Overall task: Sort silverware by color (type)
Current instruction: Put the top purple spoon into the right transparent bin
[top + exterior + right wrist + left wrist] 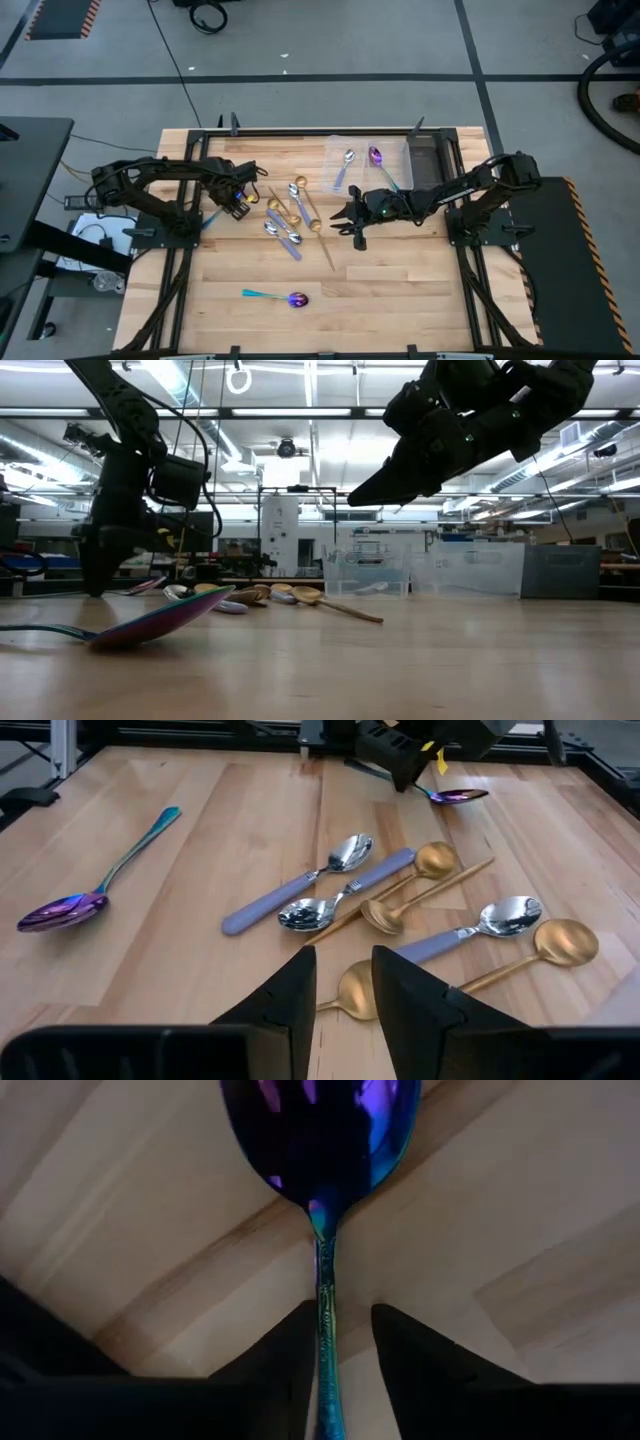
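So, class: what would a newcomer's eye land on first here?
Probably the heap of silver and gold spoons at the table's middle. Next, the left gripper closing around an iridescent purple-blue spoon's handle near the table's left edge, and another purple-blue spoon lying alone toward the front.

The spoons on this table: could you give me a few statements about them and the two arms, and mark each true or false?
1. The left gripper has an iridescent spoon handle between its fingers. True.
2. The clear tray holds no spoons. False: a silver and a purple one lie in it.
3. Another iridescent spoon lies alone near the front edge. True.
4. The right gripper carries a gold spoon. False: it holds nothing, above the pile.
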